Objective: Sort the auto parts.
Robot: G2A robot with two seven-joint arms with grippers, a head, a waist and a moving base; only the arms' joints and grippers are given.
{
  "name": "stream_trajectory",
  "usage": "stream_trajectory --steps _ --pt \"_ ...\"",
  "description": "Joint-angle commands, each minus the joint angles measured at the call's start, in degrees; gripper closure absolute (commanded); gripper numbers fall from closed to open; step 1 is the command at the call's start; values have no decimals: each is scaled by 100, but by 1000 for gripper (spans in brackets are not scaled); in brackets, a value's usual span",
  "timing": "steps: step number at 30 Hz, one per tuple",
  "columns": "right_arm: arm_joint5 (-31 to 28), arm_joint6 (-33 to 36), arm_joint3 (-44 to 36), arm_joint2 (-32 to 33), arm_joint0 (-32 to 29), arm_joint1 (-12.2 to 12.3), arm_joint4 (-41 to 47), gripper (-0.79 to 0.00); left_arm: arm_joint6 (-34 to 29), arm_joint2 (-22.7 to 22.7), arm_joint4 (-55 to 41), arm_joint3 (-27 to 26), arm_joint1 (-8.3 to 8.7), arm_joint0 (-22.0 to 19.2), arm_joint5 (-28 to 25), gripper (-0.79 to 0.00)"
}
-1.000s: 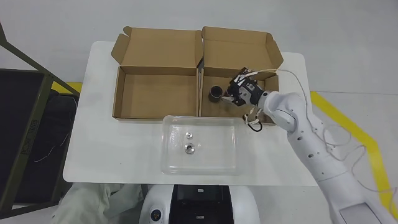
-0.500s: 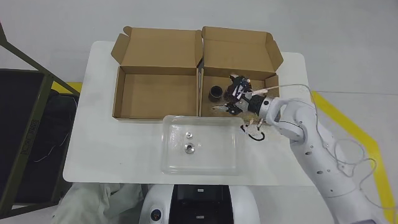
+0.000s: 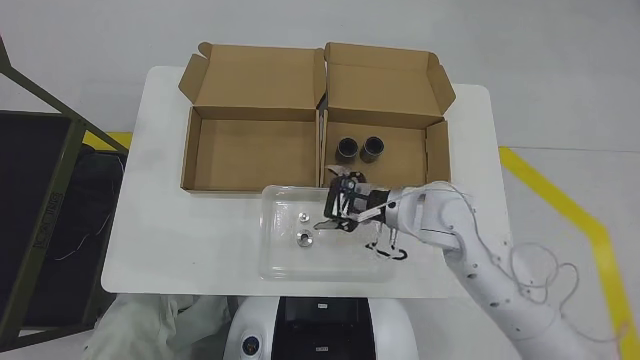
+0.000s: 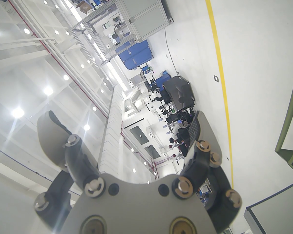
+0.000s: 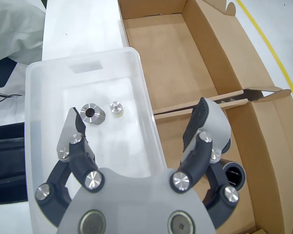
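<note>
Two black cylinders [image 3: 347,148] [image 3: 375,147] stand side by side in the right cardboard box [image 3: 400,165]; one of them [image 5: 233,171] shows behind my right gripper's finger. A clear plastic tray [image 3: 370,260] [image 5: 88,57] holds two silver parts: a larger bushing with a hole [image 3: 305,240] [image 5: 92,116] and a smaller stud [image 3: 303,218] [image 5: 116,108]. My right gripper [image 3: 328,206] [image 5: 139,113] hangs open over the tray, a short way from the silver parts, with nothing between its fingers. My left gripper [image 4: 123,125] is open and empty, pointing about level into the room.
The left cardboard box [image 3: 250,155] [image 5: 175,57] is empty, its flap standing up at the back. Both boxes touch the tray's far rim. White tabletop [image 3: 160,210] lies free to the left of the tray. A white cloth [image 5: 12,25] lies past the table's edge.
My right gripper let go of a black cylinder in the right box, beside the first one. It then moved out of the box to above the tray.
</note>
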Motion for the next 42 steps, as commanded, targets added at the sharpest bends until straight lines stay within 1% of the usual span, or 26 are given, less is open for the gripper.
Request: stream_trajectory --steps 1,8,16,21,25,26,33,34,35,36,37,42 --pt "-36 48 -91 -88 -31 -1 -69 -785 0 0 0 0 0 0 0 -785" --pt "-157 175 -172 -405 -79 -14 -310 -785 0 0 0 0 0 0 0 -785" --pt "-241 200 55 -748 36 -63 -513 -785 0 0 0 0 0 0 0 -785" --pt "-226 218 223 -881 65 -78 -680 -763 0 0 0 0 0 0 0 -785" --pt "-239 256 323 -942 41 -73 -805 -723 0 0 0 0 0 0 0 -785" --pt "-253 277 348 -958 35 -71 -845 -699 0 0 0 0 0 0 0 -785" --pt "-210 416 477 -1054 21 -69 -1059 -665 0 0 0 0 0 0 0 -785" --pt "-179 461 497 -1077 16 -72 -1095 -637 0 0 0 0 0 0 0 -785" --pt "-155 480 507 -1098 16 -77 -1107 -628 0 0 0 0 0 0 0 -785" --pt "-142 499 538 -1120 17 -82 -1111 -597 0 0 0 0 0 0 0 -785" --pt "-137 503 562 -1140 26 -89 -1105 -588 0 0 0 0 0 0 0 -785" --pt "-136 484 696 -1249 107 -130 -1073 -579 0 0 0 0 0 0 0 -785"
